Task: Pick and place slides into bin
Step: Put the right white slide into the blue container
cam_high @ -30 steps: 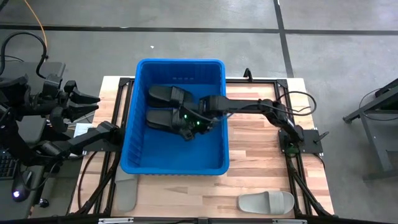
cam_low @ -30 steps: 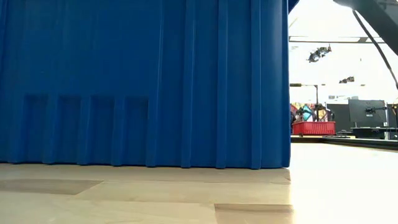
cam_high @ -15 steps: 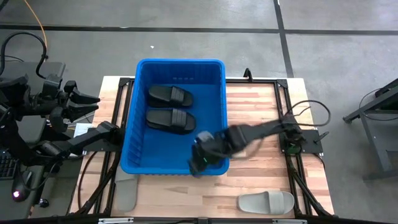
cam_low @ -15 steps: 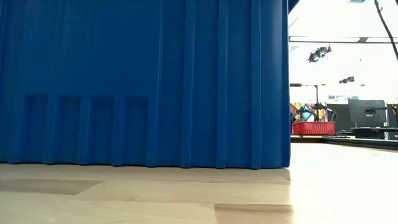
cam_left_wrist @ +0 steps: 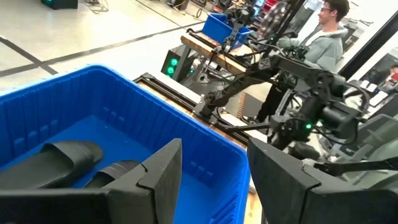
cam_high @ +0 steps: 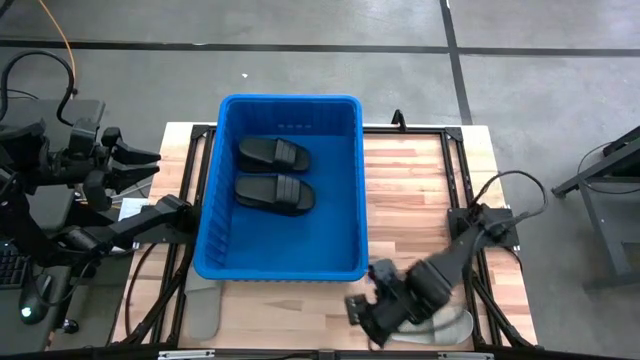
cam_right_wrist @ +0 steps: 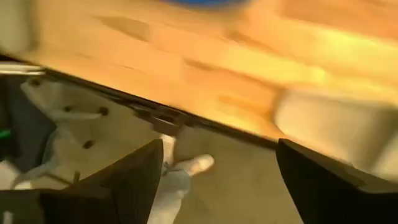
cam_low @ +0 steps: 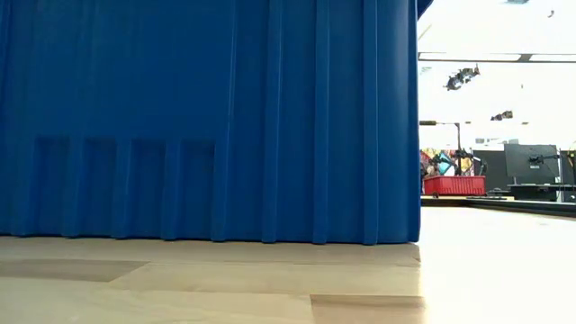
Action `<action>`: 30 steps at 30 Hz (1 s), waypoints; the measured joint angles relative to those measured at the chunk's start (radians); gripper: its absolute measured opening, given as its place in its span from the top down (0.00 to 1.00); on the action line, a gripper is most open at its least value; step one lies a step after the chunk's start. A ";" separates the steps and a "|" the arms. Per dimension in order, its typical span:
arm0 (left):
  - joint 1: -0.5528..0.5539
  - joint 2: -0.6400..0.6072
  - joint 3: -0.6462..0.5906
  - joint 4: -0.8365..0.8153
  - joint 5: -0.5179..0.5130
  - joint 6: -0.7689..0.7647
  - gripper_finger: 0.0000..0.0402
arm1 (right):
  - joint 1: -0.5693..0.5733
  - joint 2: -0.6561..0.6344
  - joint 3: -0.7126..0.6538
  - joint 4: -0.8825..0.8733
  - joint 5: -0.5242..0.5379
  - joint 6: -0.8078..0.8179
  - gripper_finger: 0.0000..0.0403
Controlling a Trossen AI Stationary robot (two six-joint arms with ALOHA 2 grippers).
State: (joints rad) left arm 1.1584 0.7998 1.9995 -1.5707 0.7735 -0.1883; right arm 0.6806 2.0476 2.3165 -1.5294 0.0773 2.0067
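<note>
high view — right claw (cam_high: pixel 372 312) spread wide, empty, hovering just beside the grey slide (cam_high: pixel 450 327) at the table's front edge.

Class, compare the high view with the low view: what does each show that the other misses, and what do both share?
Only the high view shows two black slides inside the bin, two light grey slides on the table, the open right gripper over one grey slide, and the left gripper waiting at the table's left edge. Only the low view shows the room behind, including a red crate. Both show the blue bin and wooden tabletop.
</note>
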 joint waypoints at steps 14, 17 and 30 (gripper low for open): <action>0.000 0.001 0.000 0.000 -0.008 0.024 0.57 | 0.115 0.003 -0.039 -0.040 0.078 0.171 0.25; 0.000 0.001 0.000 0.000 -0.012 0.024 0.57 | 0.115 0.014 -0.121 -0.006 0.026 0.170 0.25; 0.000 0.003 0.000 0.000 -0.052 -0.003 0.57 | 0.121 0.017 -0.423 0.156 -0.218 0.300 0.25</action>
State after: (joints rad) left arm 1.1584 0.8028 1.9995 -1.5707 0.7212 -0.1911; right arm 0.8015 2.0644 1.8934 -1.3737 -0.1410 2.3064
